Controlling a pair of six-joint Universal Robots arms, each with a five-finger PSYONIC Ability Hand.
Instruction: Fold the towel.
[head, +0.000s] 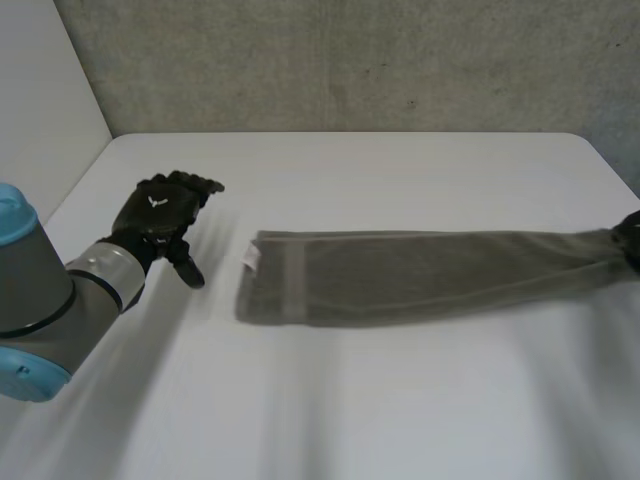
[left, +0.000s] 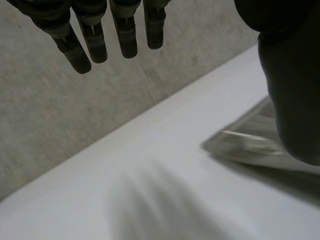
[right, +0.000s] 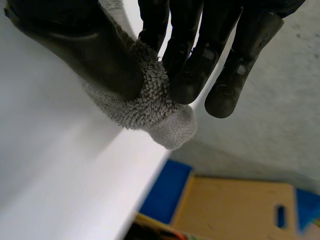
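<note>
We log a white table (head: 400, 410) carrying one grey towel (head: 400, 275), a long folded strip, one end pinched between fingers of the right hand (right: 185, 70), the other well apart from the left hand (head: 160, 215) fingertips.

Left hand (head: 160, 215) hangs out on the left arm, fingers straight and loosely spread, nothing in it. Right hand (head: 630, 238) is far out right, thumb and fingers pinching the towel's (head: 420, 275) end.

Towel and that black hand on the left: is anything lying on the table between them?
Nothing. In the head view, a stretch of bare white table separates the left hand from the nearer end of the towel; they don't touch.
</note>
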